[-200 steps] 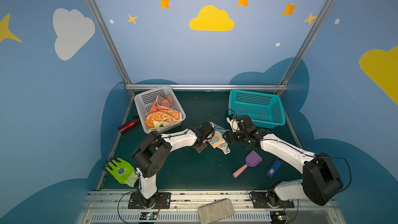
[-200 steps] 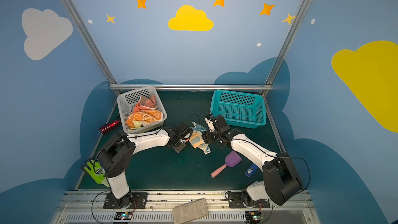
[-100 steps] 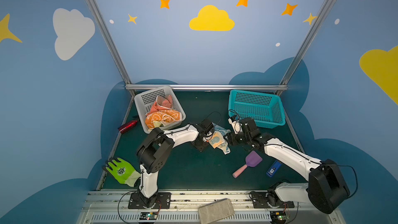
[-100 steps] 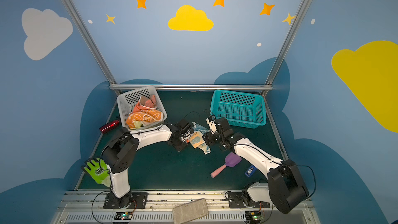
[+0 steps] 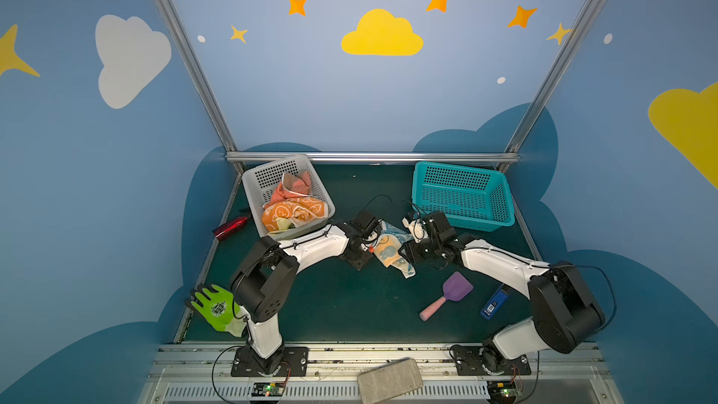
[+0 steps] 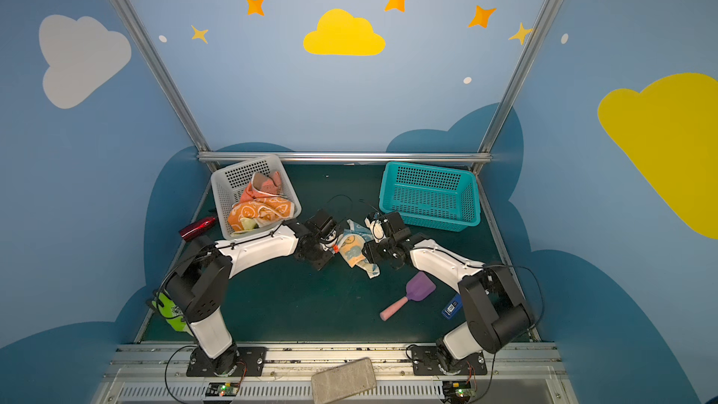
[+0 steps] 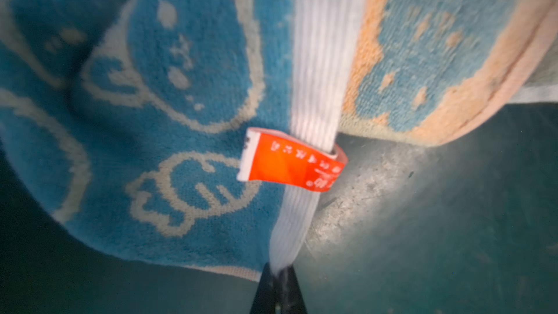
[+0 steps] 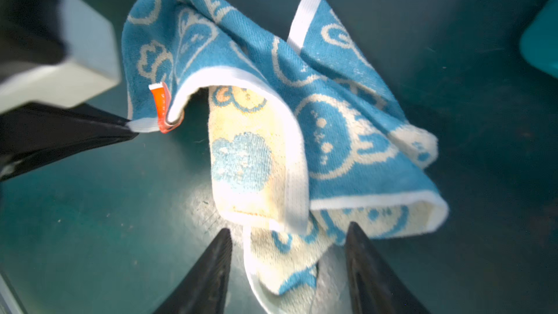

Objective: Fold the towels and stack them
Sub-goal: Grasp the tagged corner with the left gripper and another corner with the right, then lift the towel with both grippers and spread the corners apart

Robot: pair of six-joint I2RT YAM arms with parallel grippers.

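A blue towel (image 5: 389, 247) with white cartoon rabbits and a pale yellow underside lies crumpled on the green mat between both arms, seen in both top views (image 6: 352, 247). My left gripper (image 7: 277, 270) is shut on its white hem (image 7: 317, 55) just below the red tag (image 7: 290, 163). The right gripper (image 8: 288, 237) is open, its jaws standing either side of a low yellow-and-blue corner (image 8: 290, 264) without pinching it. Further towels (image 5: 293, 207), orange and salmon, are heaped in the grey basket (image 5: 272, 165).
A teal basket (image 5: 462, 196) stands at the back right. A red bottle (image 5: 230, 227) lies left of the grey basket. A purple scoop (image 5: 447, 297) and a blue object (image 5: 493, 303) lie front right, a lime-green glove (image 5: 215, 307) front left, a grey block (image 5: 389, 380) on the front rail.
The left gripper has closed on the towel's hem. The right gripper has come in closer to the towel's near corner, and its jaws have narrowed somewhat.
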